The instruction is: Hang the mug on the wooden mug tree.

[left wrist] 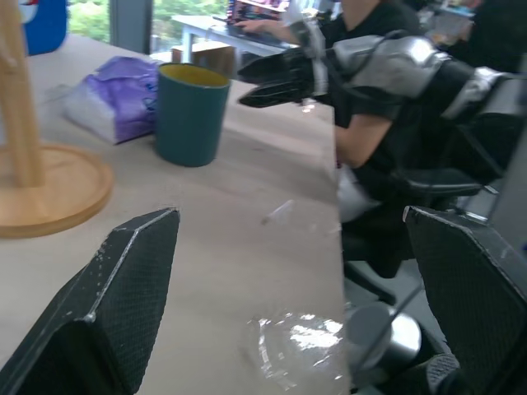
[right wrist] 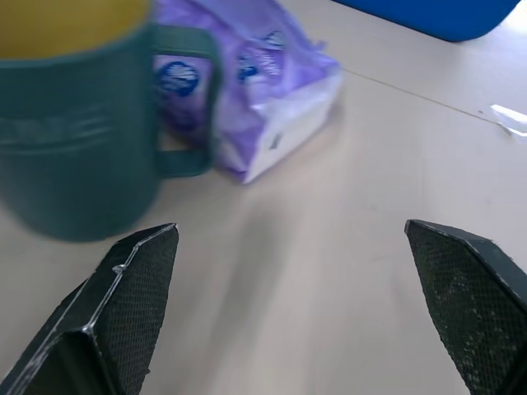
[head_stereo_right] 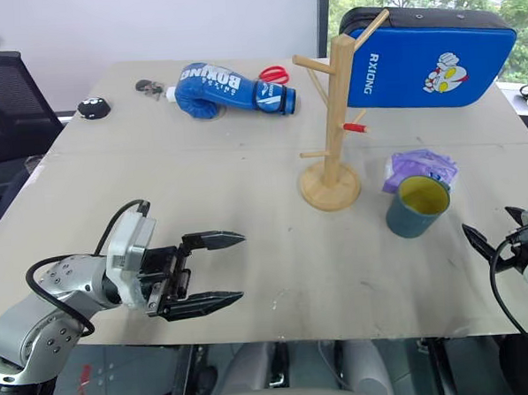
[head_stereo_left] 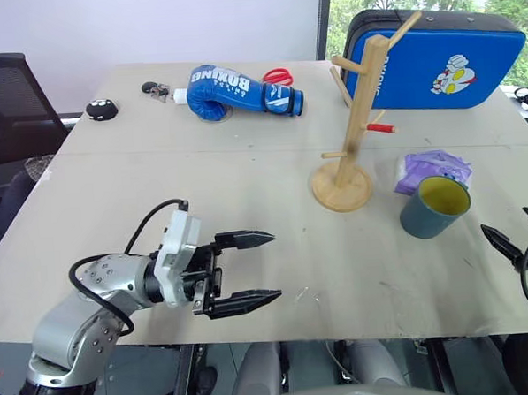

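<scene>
The mug, teal outside and yellow inside, stands upright on the table right of the wooden mug tree. The tree's round base sits near the table's middle, its pegs bare. My right gripper is open at the table's right edge, a short way from the mug and apart from it. In the right wrist view the mug is just ahead of the fingers, its handle turned toward a purple packet. My left gripper is open and empty over the near left of the table, pointing toward the mug.
A purple tissue packet lies right behind the mug. A blue boxing glove, red scissors, keys and a small black object lie at the back. A blue pad stands behind the tree. A person sits beyond the right edge.
</scene>
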